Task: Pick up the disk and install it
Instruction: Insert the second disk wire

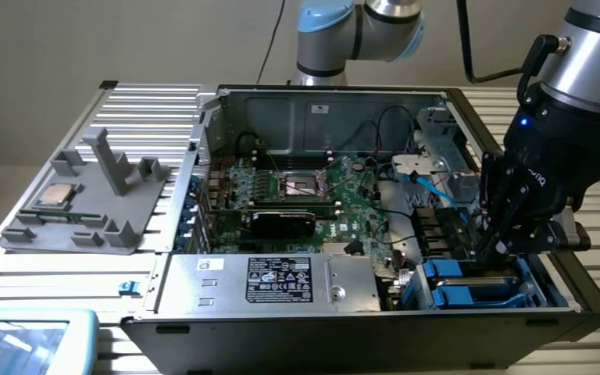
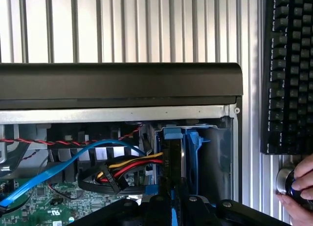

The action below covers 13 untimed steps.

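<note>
The open computer case lies on a slatted metal table. My gripper reaches down into the drive bay at the case's front corner, on the exterior view's right. In the wrist view the disk appears edge-on as a dark slab with its blue carrier frame around it, standing upright in the bay. My gripper is nearly shut but opening at the disk's near edge. Two blue carriers sit in the bay just below the fingers in the exterior view.
Blue, red and yellow cables run beside the bay over the motherboard. The grey power-supply box fills the case front. A grey fixture with a processor chip stands outside the case. A keyboard and a person's hand lie beyond the case wall.
</note>
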Tool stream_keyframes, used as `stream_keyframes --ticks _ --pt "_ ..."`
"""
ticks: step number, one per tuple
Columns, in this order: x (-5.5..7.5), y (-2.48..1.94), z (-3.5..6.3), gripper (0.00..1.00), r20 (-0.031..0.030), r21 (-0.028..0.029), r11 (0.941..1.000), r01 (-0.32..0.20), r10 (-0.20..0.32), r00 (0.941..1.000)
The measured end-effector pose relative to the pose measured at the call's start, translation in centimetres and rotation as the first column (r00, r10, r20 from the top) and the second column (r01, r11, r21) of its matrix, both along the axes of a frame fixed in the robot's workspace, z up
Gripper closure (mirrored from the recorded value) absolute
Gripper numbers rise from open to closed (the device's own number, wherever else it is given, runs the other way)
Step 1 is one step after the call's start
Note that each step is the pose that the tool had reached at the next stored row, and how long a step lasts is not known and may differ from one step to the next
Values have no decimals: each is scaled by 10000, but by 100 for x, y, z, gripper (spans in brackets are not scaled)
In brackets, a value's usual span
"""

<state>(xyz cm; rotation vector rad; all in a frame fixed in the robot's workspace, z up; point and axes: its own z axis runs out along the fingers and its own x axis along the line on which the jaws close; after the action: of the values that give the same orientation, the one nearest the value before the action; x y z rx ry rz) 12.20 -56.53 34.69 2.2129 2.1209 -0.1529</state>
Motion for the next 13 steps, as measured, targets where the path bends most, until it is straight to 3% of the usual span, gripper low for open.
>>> stream_keyframes --ticks 13 --pt "-1 13 -43 84 28 6 10000 1 -1 10000"
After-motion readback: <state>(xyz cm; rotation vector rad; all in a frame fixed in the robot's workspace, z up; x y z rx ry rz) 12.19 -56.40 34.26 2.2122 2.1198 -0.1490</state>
